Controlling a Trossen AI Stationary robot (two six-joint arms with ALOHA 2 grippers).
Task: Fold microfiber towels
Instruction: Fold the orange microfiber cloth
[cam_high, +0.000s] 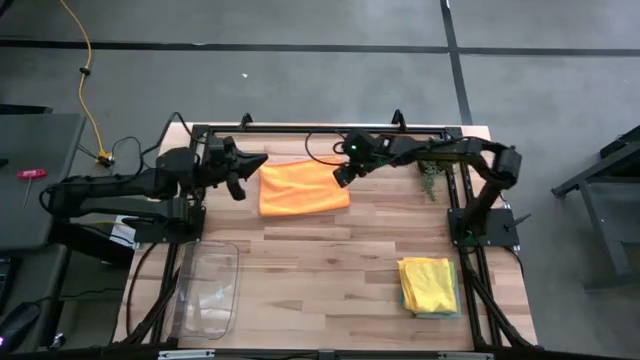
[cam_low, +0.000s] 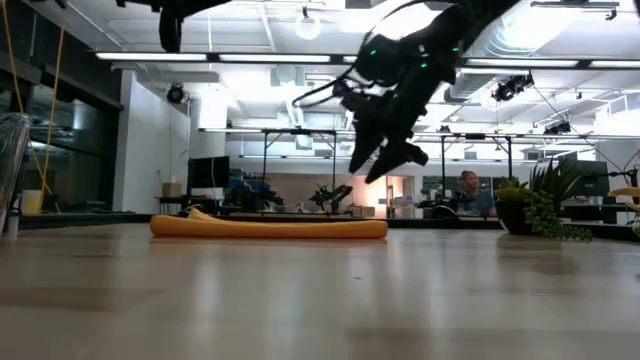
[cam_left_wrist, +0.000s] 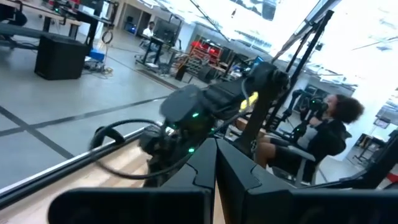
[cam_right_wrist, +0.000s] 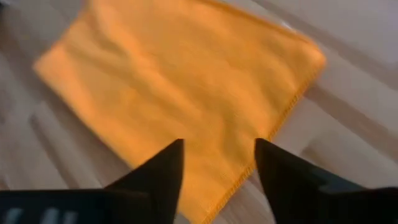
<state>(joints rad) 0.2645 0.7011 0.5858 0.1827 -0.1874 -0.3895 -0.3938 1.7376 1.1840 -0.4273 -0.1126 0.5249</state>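
Wooden planks make up the table (cam_high: 330, 270), framed by a black rail, with a workshop of benches, racks and ceiling lights beyond it and a seated person in the background. Taking the orange towel (cam_high: 303, 187) as the landmark, it lies flat toward the far side of the table, roughly centred, apparently already folded once into a rectangle. The left arm reaches in beside the towel's left edge, its left gripper (cam_high: 238, 172) raised and pressed together, holding nothing. The right gripper (cam_right_wrist: 219, 163) hovers just above the towel's right edge with its fingers spread apart and empty, the hemmed border visible between them. Well apart from the orange towel, near the table's front right corner, sits a stack of folded towels (cam_high: 430, 285) with a yellow one on top and a teal edge showing beneath. At the front left, equally far off, rests a clear plastic tray (cam_high: 207, 290). A small green plant (cam_high: 429, 178) stands just beyond the towel's right side, by the right arm. For the next fold, the right gripper would do best to descend onto a corner, pinch only the top layers, and carry the edge across squarely so the hems align, while the left steadies the opposite side. No brand, label or writing is legible anywhere.
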